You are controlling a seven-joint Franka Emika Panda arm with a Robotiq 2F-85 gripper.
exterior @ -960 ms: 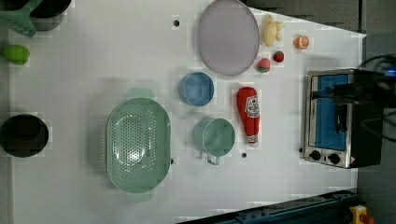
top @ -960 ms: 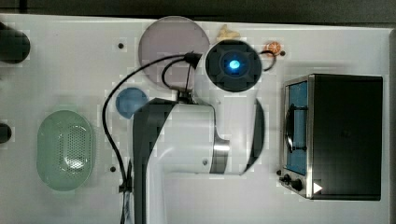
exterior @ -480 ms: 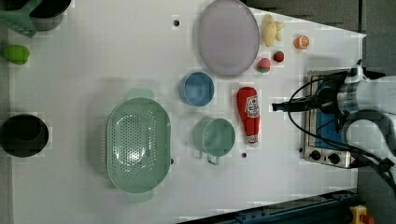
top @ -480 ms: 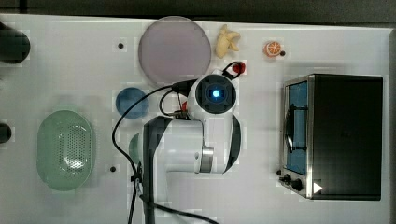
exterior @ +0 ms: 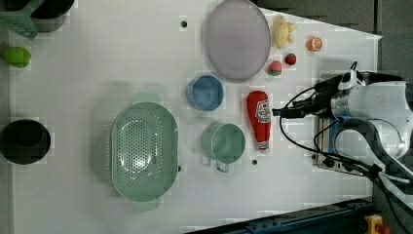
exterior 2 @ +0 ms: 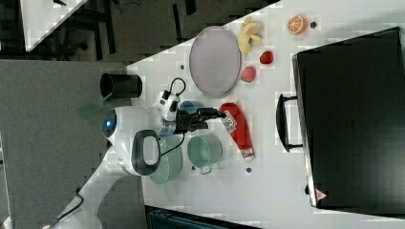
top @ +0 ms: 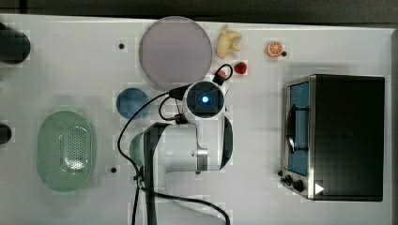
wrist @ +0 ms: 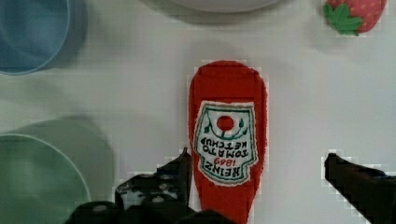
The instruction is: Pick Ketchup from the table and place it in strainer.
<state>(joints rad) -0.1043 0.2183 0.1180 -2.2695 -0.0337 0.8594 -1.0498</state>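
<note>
In the top view, we see the arm (top: 187,150) over the table's (top: 328,37) middle, covering the bottle, where a second ago it sat higher up; the strainer (top: 65,150) lies at nine o'clock. In the left view, the Ketchup (exterior: 259,119) lies flat at three o'clock of the green mug (exterior: 225,143), unmoved, and the arm has come in closer to it. In the wrist view, the gripper (wrist: 254,179) stands wide open, empty, astride the bottle's narrow end.

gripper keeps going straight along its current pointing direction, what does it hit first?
Most likely the Ketchup: in the wrist view the open gripper points down with the bottle lying between its fingers. Height above it is unclear.
</note>
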